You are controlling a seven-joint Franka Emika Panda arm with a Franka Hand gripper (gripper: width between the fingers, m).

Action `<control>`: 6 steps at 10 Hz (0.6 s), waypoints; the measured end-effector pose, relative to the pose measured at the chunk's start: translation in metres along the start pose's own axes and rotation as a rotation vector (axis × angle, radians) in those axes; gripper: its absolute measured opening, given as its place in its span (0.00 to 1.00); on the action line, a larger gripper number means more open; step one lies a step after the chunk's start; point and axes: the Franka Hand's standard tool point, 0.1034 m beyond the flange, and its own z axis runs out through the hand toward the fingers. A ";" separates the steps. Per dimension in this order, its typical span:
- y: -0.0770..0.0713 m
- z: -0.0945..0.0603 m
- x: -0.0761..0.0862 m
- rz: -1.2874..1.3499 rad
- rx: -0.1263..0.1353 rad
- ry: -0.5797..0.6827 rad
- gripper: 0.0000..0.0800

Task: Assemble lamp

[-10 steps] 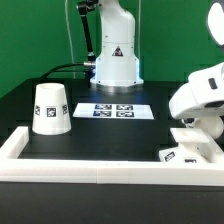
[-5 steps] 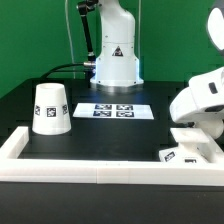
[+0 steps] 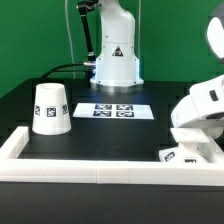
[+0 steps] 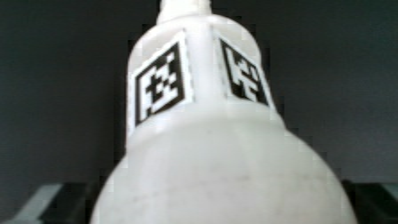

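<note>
One bulb (image 4: 199,150) fills the middle of the wrist view, likely held over the base (image 3: 190,153) for seating; jaws showing at both lower corners, grip unclear.

Shade (image 3: 50,108) wide end down at the exterior view's left, marker board (image 3: 113,110) mid-table, base (image 3: 185,153) at its right.

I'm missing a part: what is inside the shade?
Hidden: the shade stands wide end down on the table, its wall covering the inside. Only its tagged outside shows.

The bulb (image 4: 199,150) fills the middle of the wrist view, jaws showing at both lower corners.
</note>
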 end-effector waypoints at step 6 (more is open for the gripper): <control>0.006 -0.004 -0.007 -0.050 0.013 -0.003 0.72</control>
